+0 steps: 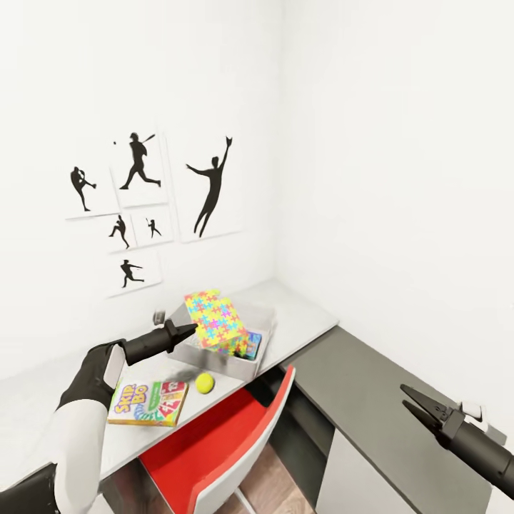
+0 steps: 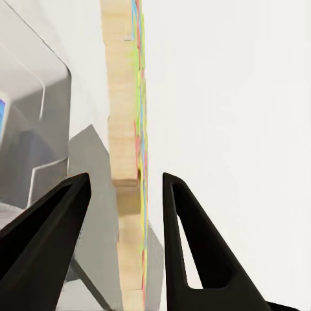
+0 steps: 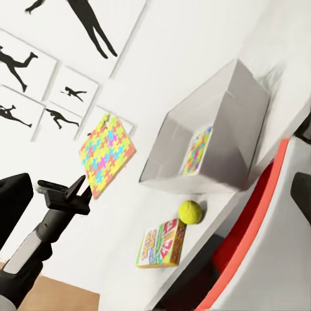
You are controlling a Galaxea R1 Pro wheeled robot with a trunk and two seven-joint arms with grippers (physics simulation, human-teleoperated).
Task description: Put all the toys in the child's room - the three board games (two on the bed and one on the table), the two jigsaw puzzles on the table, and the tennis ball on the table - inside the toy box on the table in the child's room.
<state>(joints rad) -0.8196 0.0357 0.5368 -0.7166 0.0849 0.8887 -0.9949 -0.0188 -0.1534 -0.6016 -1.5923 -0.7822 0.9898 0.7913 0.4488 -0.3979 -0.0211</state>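
A thin, flat jigsaw puzzle (image 1: 215, 319), a square of yellow, pink, blue and green interlocking pieces, hangs tilted just left of centre in the head view, above the near rim of the light-grey toy box (image 1: 214, 358). The left hand (image 1: 187, 330) grips it by one corner edge; in the left wrist view the pale edge of the square (image 2: 126, 162) runs between the two dark fingers (image 2: 178, 227), which look only slightly apart around it. It looks light and stiff, likely to swing if pinched at a corner, so a grip deeper along an edge would probably hold it steadier. Inside the box one more colourful flat piece (image 3: 197, 150) shows. On the bench (image 1: 300, 318) lie one board game (image 1: 148, 402) and one tennis ball (image 1: 205, 383), lower left of centre. The right hand (image 1: 417, 407), at lower right, holds nothing, its fingers spread apart. One red chair (image 1: 235, 442) stands below.
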